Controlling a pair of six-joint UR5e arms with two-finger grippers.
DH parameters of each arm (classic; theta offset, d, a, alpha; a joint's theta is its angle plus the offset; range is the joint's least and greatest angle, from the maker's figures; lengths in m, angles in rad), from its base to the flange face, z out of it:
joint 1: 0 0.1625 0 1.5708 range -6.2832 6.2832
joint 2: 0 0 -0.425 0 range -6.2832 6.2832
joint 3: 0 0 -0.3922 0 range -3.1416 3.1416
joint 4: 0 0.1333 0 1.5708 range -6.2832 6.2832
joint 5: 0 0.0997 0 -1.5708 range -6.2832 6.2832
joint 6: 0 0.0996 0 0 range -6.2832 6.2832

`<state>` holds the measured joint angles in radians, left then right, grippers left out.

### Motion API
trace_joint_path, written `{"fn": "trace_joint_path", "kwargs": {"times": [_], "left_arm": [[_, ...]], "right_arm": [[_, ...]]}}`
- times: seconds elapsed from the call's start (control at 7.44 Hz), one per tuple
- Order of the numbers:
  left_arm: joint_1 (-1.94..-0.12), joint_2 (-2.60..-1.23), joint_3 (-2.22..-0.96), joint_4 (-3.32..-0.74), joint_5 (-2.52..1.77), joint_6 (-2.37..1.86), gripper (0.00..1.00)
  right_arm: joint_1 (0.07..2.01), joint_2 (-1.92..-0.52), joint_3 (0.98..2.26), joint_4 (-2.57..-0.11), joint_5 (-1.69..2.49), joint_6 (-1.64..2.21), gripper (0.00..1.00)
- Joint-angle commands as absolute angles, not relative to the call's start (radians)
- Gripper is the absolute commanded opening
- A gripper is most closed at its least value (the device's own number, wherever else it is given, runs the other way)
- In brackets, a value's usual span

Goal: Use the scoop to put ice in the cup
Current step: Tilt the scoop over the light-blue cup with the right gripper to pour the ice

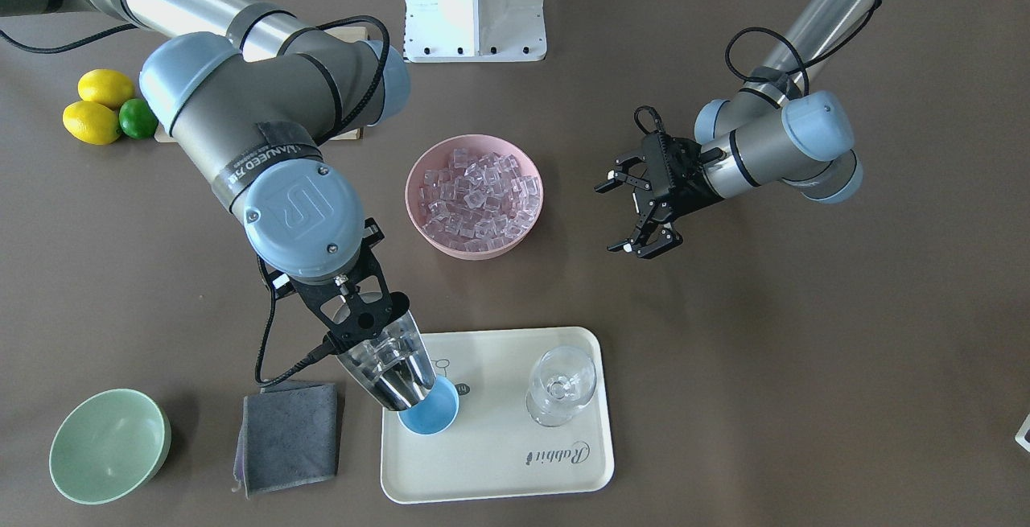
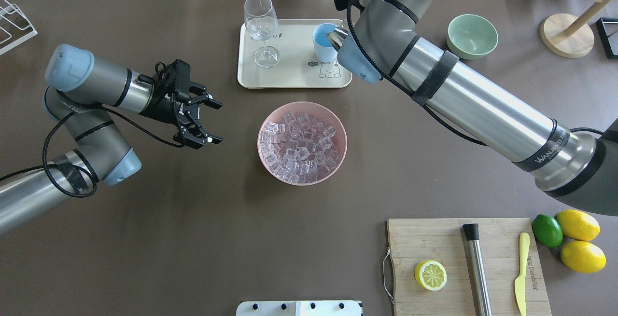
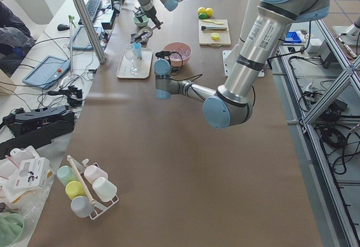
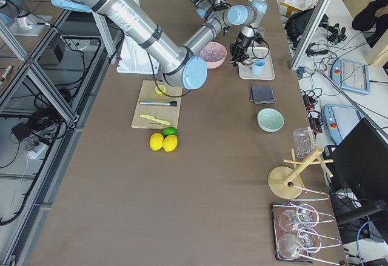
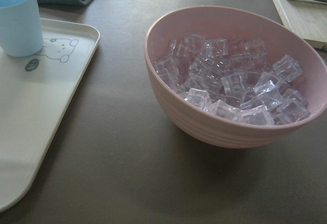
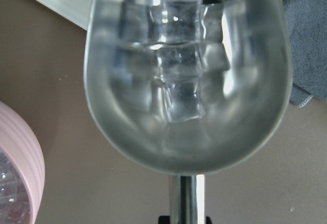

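Observation:
My right gripper (image 1: pixel 356 316) is shut on the handle of the steel scoop (image 1: pixel 388 366). The scoop tilts down with its mouth at the rim of the light-blue cup (image 1: pixel 432 417) on the cream tray (image 1: pixel 499 471). The right wrist view shows a few clear ice cubes (image 6: pixel 180 81) lying in the scoop's trough (image 6: pixel 122 112). More ice (image 1: pixel 476 193) fills the pink bowl (image 1: pixel 418 205) at mid-table. My left gripper (image 1: pixel 644 213) is open and empty, hovering beside the pink bowl; its wrist view shows the bowl (image 5: pixel 204 127) and the cup (image 5: pixel 19 17).
A clear stemmed glass (image 1: pixel 561 386) stands on the tray beside the cup. A grey cloth (image 1: pixel 288 434) and a pale green bowl (image 1: pixel 109 446) lie by the tray. Lemons and a lime (image 1: pixel 100 109) sit near a cutting board (image 2: pixel 454 243) with a steel cylinder (image 2: pixel 477 267).

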<state>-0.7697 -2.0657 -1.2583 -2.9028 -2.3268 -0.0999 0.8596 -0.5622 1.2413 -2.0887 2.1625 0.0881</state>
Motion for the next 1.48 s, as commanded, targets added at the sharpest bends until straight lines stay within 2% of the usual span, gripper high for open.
{"fn": "trace_joint_path", "kwargs": {"times": [0.0,0.54,1.34], "left_arm": [[-0.813,-2.039,-1.395,-2.658,-2.326,-0.1,0.98],[-0.85,-2.023,-1.635,-2.193,-2.322,-0.1,0.98],[-0.853,-2.017,-1.652,-2.096,-2.319,-0.103,0.98]], "right_arm": [[0.864,-0.48,1.1,-2.094,2.167,0.075,0.0],[0.877,-0.391,1.071,-2.331,2.207,-0.006,0.0],[0.888,-0.258,0.901,-2.427,2.174,-0.083,0.0]]}}
